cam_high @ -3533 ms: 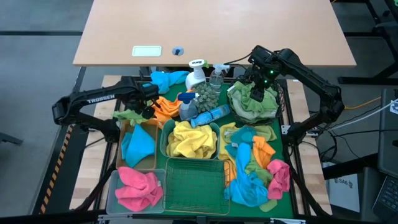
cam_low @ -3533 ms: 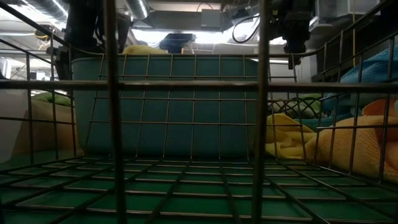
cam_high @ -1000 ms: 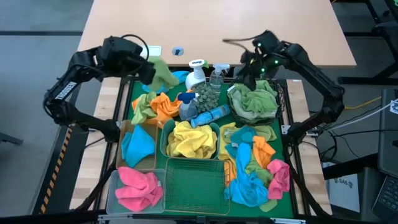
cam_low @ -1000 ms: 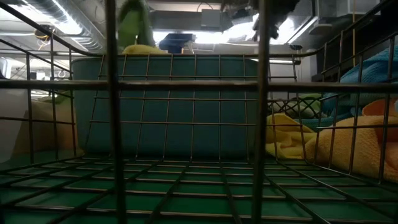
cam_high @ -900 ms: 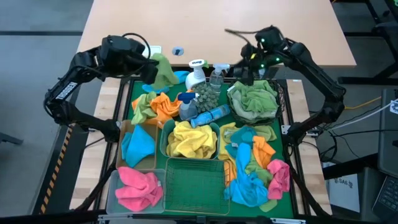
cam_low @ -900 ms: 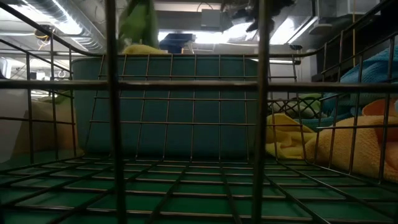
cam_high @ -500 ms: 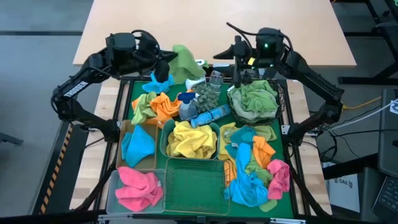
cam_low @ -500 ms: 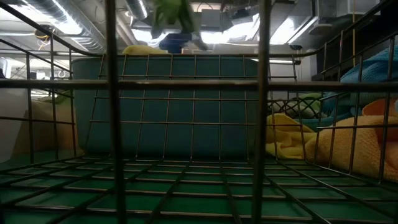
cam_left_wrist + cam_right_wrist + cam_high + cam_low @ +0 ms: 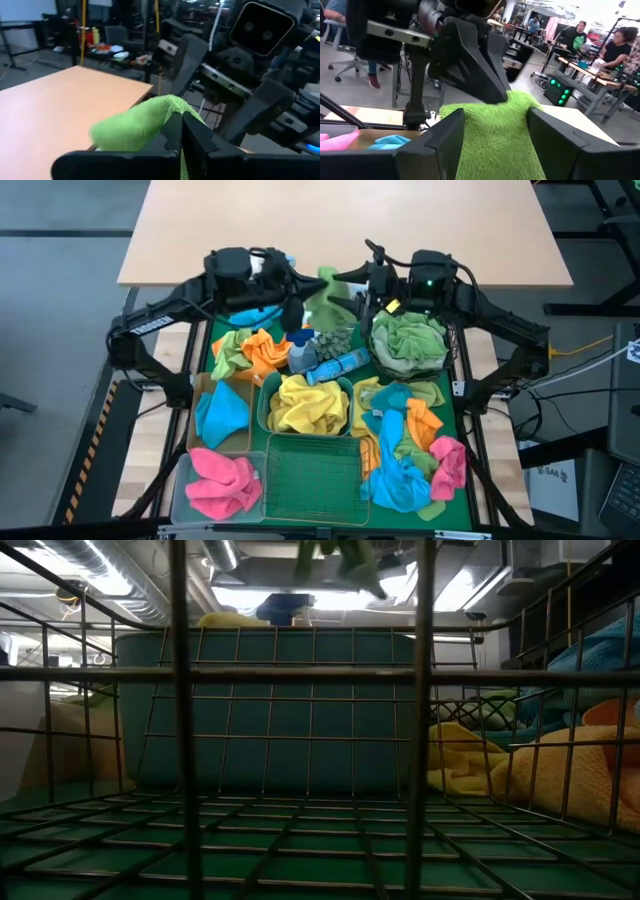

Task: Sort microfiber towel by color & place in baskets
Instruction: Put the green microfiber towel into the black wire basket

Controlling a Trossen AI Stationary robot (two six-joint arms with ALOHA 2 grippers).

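Left gripper is pinching green towel at table's far edge; right gripper, fingers apart, is straddling it, should close before left releases

Spray bottles clustered at back of green mat, between orange cloth heap and black mesh basket; blue-capped one upright, blue one lying on side. Light wooden worktop beyond mat, a card and a small round thing on it. Grey floor either side. Behind worktop, workshop room: people at benches, office chair, ceiling ducts, strip lights.
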